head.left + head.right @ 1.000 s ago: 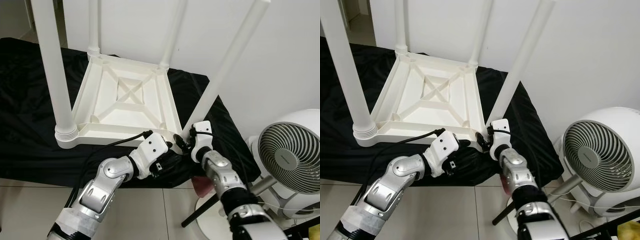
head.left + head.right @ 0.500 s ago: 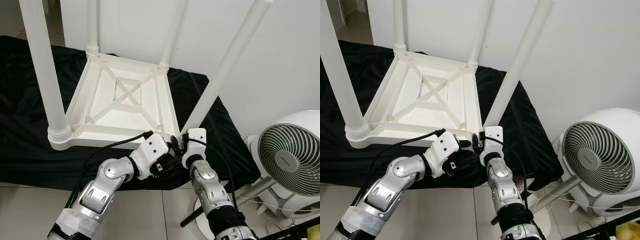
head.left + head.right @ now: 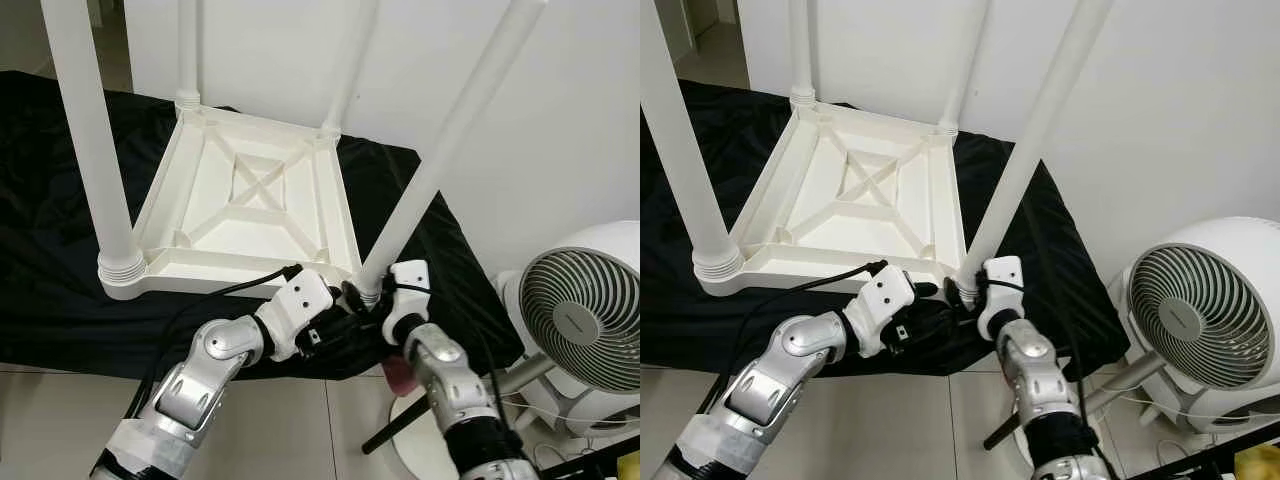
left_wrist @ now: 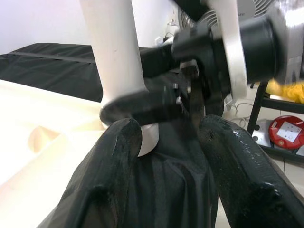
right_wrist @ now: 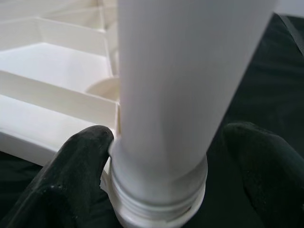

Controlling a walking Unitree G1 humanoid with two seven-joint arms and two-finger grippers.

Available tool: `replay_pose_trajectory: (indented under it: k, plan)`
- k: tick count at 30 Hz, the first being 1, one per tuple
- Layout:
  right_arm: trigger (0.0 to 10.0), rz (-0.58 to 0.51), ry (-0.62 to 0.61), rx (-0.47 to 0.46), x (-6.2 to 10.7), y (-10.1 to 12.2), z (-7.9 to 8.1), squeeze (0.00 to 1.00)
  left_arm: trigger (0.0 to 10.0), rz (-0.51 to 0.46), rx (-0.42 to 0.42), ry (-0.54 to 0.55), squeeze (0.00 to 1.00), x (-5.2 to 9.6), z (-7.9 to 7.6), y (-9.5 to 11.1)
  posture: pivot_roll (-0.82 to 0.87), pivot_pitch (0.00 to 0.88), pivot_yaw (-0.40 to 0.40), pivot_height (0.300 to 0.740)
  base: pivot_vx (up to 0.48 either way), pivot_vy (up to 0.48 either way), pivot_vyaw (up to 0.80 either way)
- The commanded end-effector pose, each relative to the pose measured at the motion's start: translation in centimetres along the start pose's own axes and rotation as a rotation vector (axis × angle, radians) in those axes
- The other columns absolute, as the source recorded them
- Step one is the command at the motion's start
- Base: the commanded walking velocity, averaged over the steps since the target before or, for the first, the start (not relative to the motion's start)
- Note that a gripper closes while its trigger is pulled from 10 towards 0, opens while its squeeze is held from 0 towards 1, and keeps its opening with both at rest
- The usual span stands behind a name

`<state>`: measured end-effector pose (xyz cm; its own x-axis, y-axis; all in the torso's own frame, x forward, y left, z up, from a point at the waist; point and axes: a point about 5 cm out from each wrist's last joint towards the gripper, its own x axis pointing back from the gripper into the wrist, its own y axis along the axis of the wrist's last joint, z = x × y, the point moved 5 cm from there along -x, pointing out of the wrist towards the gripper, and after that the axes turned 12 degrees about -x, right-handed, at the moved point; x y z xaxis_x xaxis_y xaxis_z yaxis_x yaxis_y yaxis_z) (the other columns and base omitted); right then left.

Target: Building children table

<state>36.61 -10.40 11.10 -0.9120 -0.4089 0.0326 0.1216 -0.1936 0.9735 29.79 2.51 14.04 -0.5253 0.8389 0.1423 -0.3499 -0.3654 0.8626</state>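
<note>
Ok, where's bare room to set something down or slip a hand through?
Bare black cloth lies left of the upturned table, and also right of it toward the wall. It is crowded at the near right leg, where the left gripper and right gripper meet, with the fan beside them.

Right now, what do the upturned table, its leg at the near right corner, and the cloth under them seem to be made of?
Upturned table: likely moulded plastic, matt white; ribbed underside with a cross brace.
Leg: apparently the same smooth white plastic; ringed, thread-like collar at its base, with the right gripper around it.
Cloth: looks like thin black fabric, slightly shiny; it wrinkles and drapes.
</note>
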Motion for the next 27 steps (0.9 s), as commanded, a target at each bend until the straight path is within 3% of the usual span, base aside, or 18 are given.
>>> replay_pose_trajectory:
  k: [1, 7, 15, 16, 17, 18, 19, 20, 27]
  plan:
    - [10.0, -0.005, 0.017, 0.006, 0.2, 0.2, -0.4, 0.0, 10.0, -0.024, -0.003, -0.045, 0.0, -0.1, -0.7, 0.6, 0.13, 0.0, -0.202, 0.74, 0.0, 0.0, 0.0]
    - [10.0, 0.022, 0.167, 0.112, -0.6, 1.3, -1.2, 0.0, 10.0, -0.015, -0.005, -0.125, 0.0, 0.7, -1.9, 0.4, 0.13, 0.0, -0.192, 0.74, 0.0, 0.0, 0.0]
    - [10.0, 0.051, 0.242, 0.135, -1.3, 1.1, -0.7, 0.0, 10.0, -0.008, -0.009, -0.119, 0.0, 0.8, -1.6, 0.3, 0.15, 0.0, -0.192, 0.74, 0.0, 0.0, 0.0]
    - [4.0, 0.059, 0.252, 0.14, -1.6, 1.0, -0.6, 0.0, 10.0, -0.007, -0.01, -0.116, 0.0, 0.8, -1.6, 0.3, 0.15, 0.0, -0.192, 0.74, 0.0, 0.0, 0.0]
    - [4.0, 0.059, 0.252, 0.14, -1.6, 1.0, -0.6, 0.0, 10.0, -0.007, -0.01, -0.116, 0.0, 0.8, -1.6, 0.3, 0.15, 0.0, -0.192, 0.74, 0.0, 0.0, 0.0]
    - [2.2, 0.068, 0.262, 0.146, -1.9, 0.9, -0.5, 0.0, 10.0, -0.006, -0.012, -0.113, 0.0, 0.8, -1.5, 0.3, 0.15, 0.0, -0.193, 0.74, 0.0, 0.0, 0.0]
    - [2.2, 0.068, 0.262, 0.146, -1.9, 0.9, -0.5, 0.0, 10.0, -0.006, -0.012, -0.113, 0.0, 0.8, -1.5, 0.3, 0.15, 0.0, -0.193, 0.74, 0.0, 0.0, 0.0]
    - [0.0, 0.08, 0.27, 0.15, -2.1, 0.7, -0.4, 0.0, 10.0, -0.005, -0.011, -0.11, 0.0, 0.8, -1.5, 0.3, 0.15, 0.0, -0.195, 0.74, 0.0, 0.0, 0.0]
    - [0.0, 0.091, 0.279, 0.158, -2.2, 0.5, -0.9, 0.0, 10.0, -0.004, -0.008, -0.111, 0.0, 0.9, -1.6, 0.4, 0.15, 0.0, -0.196, 0.74, 0.0, 0.0, 0.0]
